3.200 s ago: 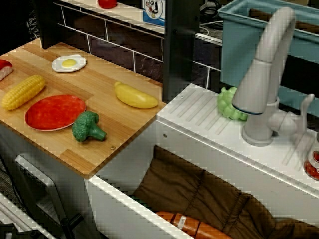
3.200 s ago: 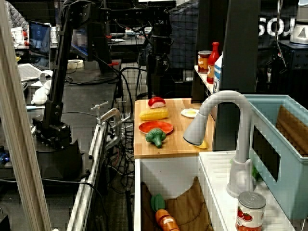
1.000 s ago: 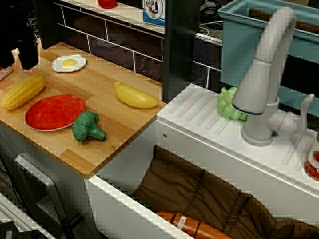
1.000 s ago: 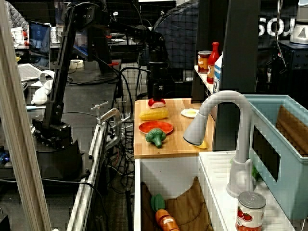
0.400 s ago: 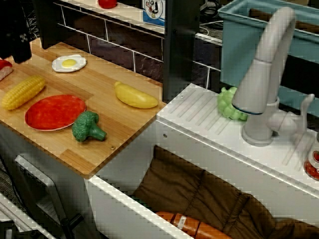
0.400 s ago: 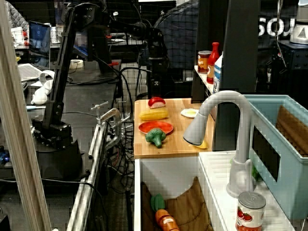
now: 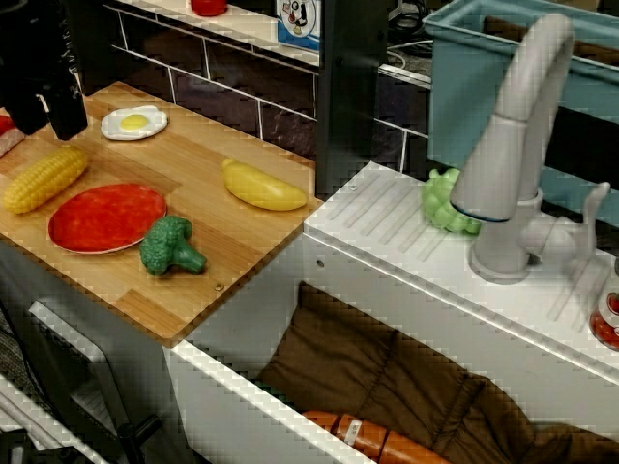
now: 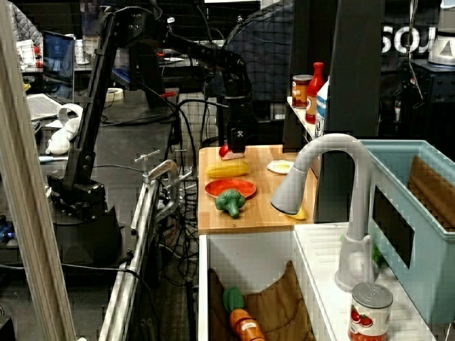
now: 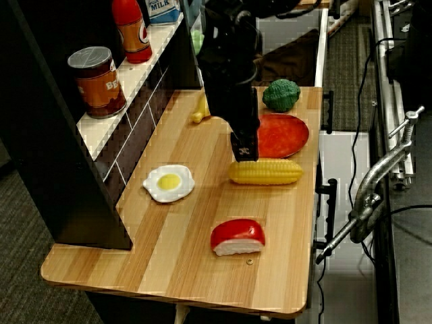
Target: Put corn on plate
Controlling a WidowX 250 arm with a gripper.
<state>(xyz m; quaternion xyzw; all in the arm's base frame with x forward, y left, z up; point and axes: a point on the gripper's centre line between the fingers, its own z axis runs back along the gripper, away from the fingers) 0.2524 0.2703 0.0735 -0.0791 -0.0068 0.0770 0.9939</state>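
Overhead view from the worktop's far end showed the corn [image 9: 265, 171] lying flat on the wooden worktop [image 9: 175, 250], its long axis crosswise, just beside the plate [image 9: 287, 135] at the plate's 6 o'clock, perhaps touching its rim. The plate was bare. The pincer [image 9: 244, 151] hung at the corn's 10 o'clock, just over the cob's left end; whether it touched the cob, or whether it was open or closed, could not be told, since the dark body hid the tips. In the sink-side view the pincer [image 7: 46, 106] stood at the corn's [image 7: 44, 178] 12 o'clock and seemed clear of it.

The step in hand looked like the approach to grasp. To do it well, the pincer should probably shift toward the cob's middle, with the jaws set across its narrow width, then descend squarely so the rounded, bumpy body does not roll away. The carry to the plate would be short. The broccoli [image 9: 281, 94] at the plate's 12 o'clock and the egg [image 9: 169, 183] at the corn's 9 o'clock lay out of the path.
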